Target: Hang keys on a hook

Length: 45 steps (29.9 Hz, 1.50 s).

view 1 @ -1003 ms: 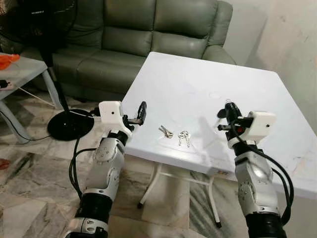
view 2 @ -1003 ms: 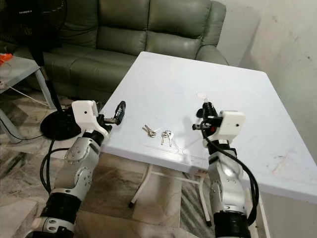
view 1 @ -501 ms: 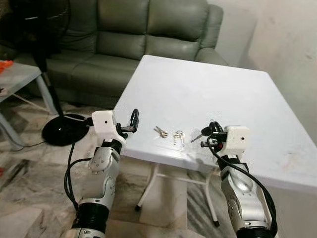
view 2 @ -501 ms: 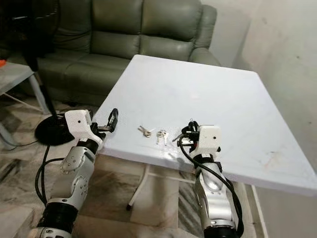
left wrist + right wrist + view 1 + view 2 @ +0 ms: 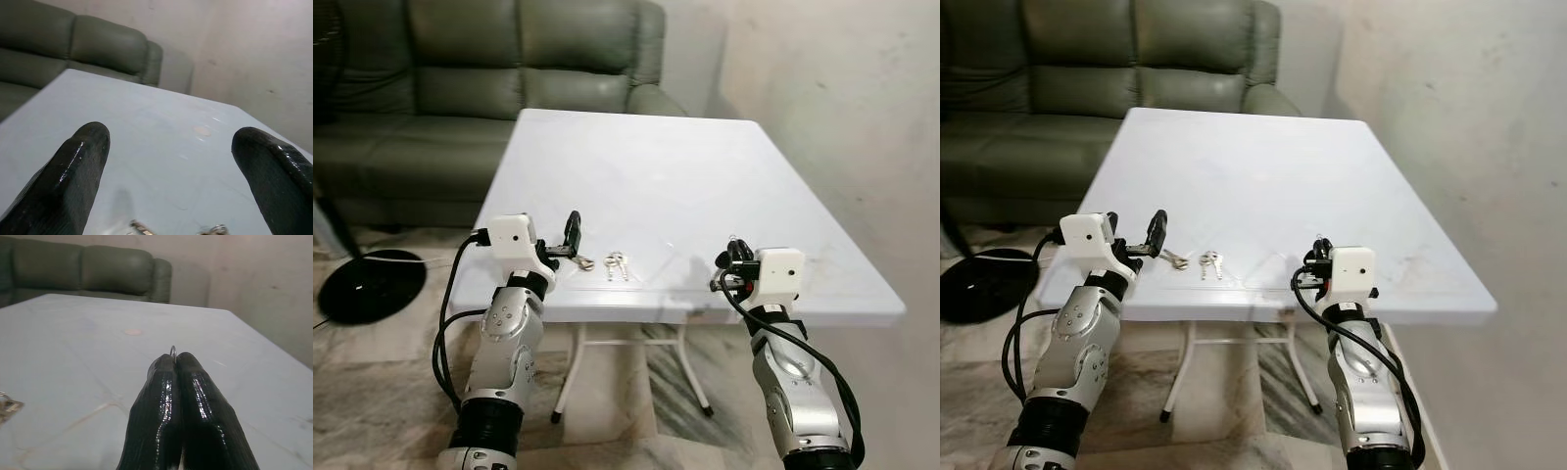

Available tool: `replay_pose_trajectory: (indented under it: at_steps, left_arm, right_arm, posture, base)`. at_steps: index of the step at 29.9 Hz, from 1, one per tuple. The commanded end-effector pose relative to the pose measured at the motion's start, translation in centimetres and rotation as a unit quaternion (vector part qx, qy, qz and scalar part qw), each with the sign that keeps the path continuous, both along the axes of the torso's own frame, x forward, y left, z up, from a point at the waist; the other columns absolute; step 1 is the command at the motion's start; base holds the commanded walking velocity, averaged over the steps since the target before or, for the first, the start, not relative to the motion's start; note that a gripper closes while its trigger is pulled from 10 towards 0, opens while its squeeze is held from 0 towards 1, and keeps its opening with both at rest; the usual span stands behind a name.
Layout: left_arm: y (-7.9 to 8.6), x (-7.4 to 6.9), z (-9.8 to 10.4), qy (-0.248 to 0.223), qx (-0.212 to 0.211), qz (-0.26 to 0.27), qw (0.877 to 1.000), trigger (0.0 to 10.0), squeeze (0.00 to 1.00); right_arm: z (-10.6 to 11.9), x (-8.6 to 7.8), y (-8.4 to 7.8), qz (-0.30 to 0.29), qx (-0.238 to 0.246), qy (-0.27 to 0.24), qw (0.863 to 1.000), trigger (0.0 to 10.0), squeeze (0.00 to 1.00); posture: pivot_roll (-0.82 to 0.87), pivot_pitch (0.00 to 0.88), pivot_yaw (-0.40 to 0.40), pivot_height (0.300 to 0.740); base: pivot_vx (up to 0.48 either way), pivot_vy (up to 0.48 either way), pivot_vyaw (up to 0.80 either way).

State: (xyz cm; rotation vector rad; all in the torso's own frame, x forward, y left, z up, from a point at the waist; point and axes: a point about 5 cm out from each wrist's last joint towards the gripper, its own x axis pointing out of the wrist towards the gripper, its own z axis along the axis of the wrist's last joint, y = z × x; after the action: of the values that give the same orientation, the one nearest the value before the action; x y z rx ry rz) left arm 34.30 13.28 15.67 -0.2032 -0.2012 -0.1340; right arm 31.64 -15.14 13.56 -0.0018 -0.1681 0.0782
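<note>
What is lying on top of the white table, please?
On the table, near its front edge, lie two small bunches of keys, close to the open left hand. The right hand is shut on a thin wire ring; most of it is hidden.

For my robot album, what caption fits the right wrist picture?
Right gripper pinched shut on a thin metal ring above the white table, green sofa behind.
</note>
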Motion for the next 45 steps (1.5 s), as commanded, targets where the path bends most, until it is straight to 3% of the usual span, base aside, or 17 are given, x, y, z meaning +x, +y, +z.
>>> replay_pose_trajectory:
  at_steps: [1, 19, 32, 35, 37, 45]
  left_arm:
    - [-0.10, 0.09, 0.59, -0.014, 0.007, -0.003, 1.000, 10.0, 0.00]
    - [-0.11, -0.08, 0.32, -0.010, 0.005, 0.004, 1.000, 10.0, 0.00]
    - [0.07, -0.20, 0.10, -0.006, 0.001, 0.009, 1.000, 10.0, 0.00]
    - [0.01, -0.24, 0.08, -0.003, -0.039, 0.009, 0.999, 10.0, 0.00]
    - [0.03, -0.21, 0.04, 0.000, -0.017, 0.015, 1.000, 10.0, 0.00]
    - [0.06, -0.27, -0.13, 0.007, -0.027, 0.020, 0.999, 10.0, 0.00]
  right_arm:
    - [0.67, 0.01, 0.04, 0.000, -0.007, -0.013, 1.000, 10.0, 0.00]
    - [0.45, -0.07, -0.04, 0.010, -0.018, -0.009, 1.000, 10.0, 0.00]
    - [0.56, -0.06, -0.09, 0.011, -0.020, -0.009, 1.000, 10.0, 0.00]
    - [0.52, -0.09, -0.14, 0.011, -0.021, -0.008, 1.000, 10.0, 0.00]
    - [0.49, -0.11, -0.19, 0.011, -0.023, -0.008, 1.000, 10.0, 0.00]
    - [0.44, -0.21, -0.25, 0.009, -0.022, -0.006, 1.000, 10.0, 0.00]
  posture:
    - [0.03, 0.000, -0.062, 0.740]
    - [0.04, 0.000, -0.074, 0.740]
    - [0.04, 0.000, -0.079, 0.740]
    - [0.04, 0.000, -0.080, 0.740]
    - [0.04, 0.000, -0.080, 0.740]
    - [0.04, 0.000, -0.082, 0.740]
  base:
    - [0.000, 0.000, -0.72]
    - [0.000, 0.000, -0.72]
    - [0.000, -0.470, -0.72]
    - [0.000, 0.000, -0.72]
    - [0.000, 0.000, -0.73]
    - [0.000, 0.000, -0.72]
